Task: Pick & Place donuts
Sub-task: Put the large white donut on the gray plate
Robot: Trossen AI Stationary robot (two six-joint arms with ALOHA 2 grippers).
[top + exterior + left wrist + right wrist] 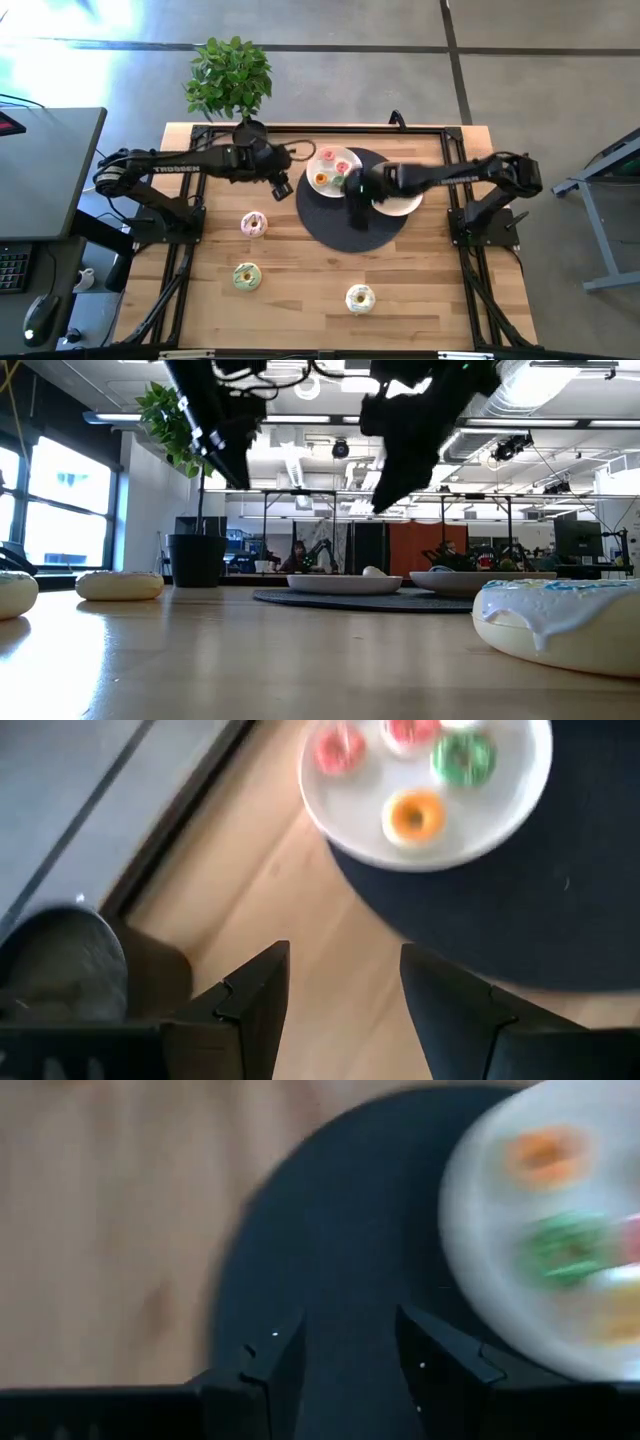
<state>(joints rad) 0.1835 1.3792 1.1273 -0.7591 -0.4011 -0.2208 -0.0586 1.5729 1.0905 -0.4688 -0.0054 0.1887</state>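
On the wooden table [300, 280], a dark round mat [345, 228] holds white plates [333, 168].

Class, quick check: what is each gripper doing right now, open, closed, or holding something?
Left gripper: open, empty, beside the plate of donuts.
Right gripper: open, empty, over the dark round mat.

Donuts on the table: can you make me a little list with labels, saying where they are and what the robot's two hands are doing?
plate: white round plate on a dark round mat, holding small frosted donuts
loose donuts: pink donut, green donut, white-frosted donut, all on the bare wooden table
left gripper: open, empty, beside the mat
right gripper: open, empty, above the mat
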